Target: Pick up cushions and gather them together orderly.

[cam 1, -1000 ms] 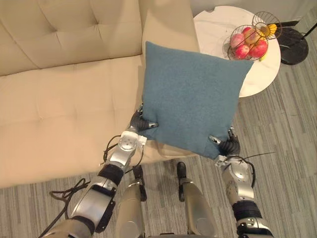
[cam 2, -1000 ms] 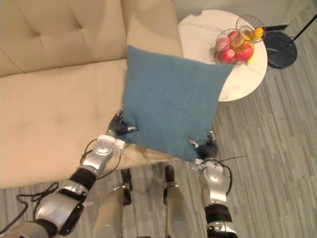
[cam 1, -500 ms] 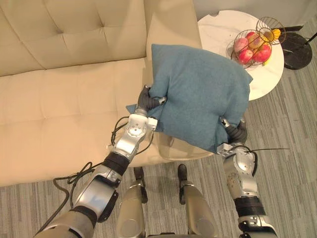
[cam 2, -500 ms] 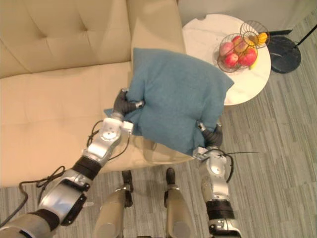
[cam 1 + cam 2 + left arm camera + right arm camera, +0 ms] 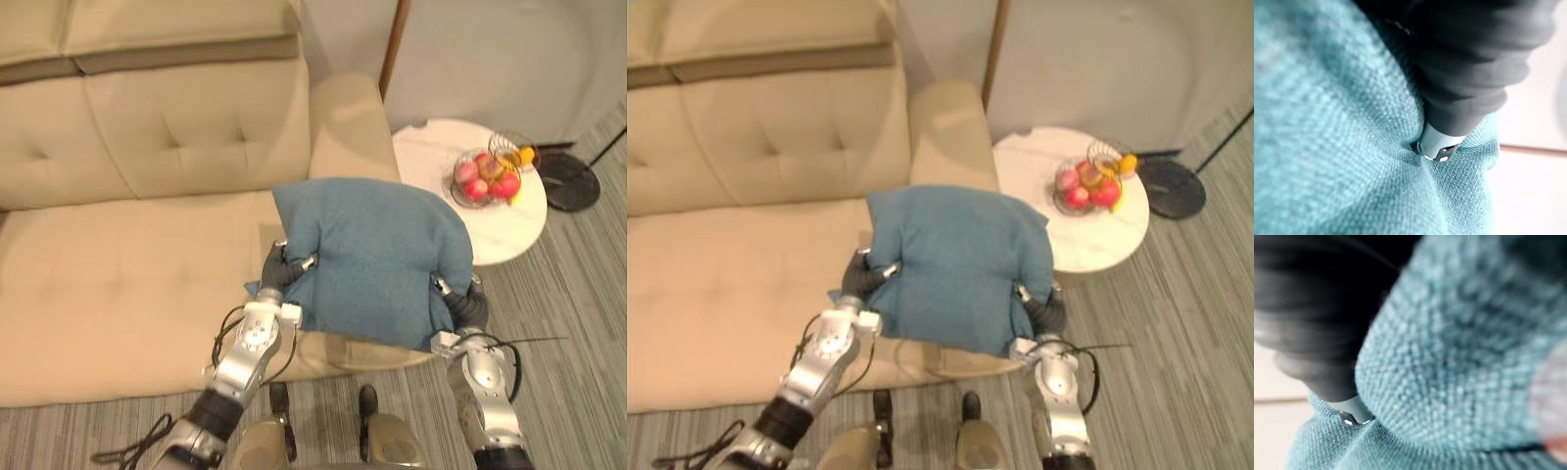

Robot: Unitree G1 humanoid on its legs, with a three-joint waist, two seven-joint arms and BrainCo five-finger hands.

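Both the left hand and right hand clutch the blue cushion by its lower corners mid-carry; next it likely needs laying neatly on the sofa.

**A home living room**

A long beige sofa with a button-tufted back and a padded armrest takes up most of the scene. A blue cushion is over the front edge of its seat. Beside the armrest stands a round white side table bearing a wire fruit basket of red apples. Grey striped carpet covers the floor, and a dark round stand base sits near the table.
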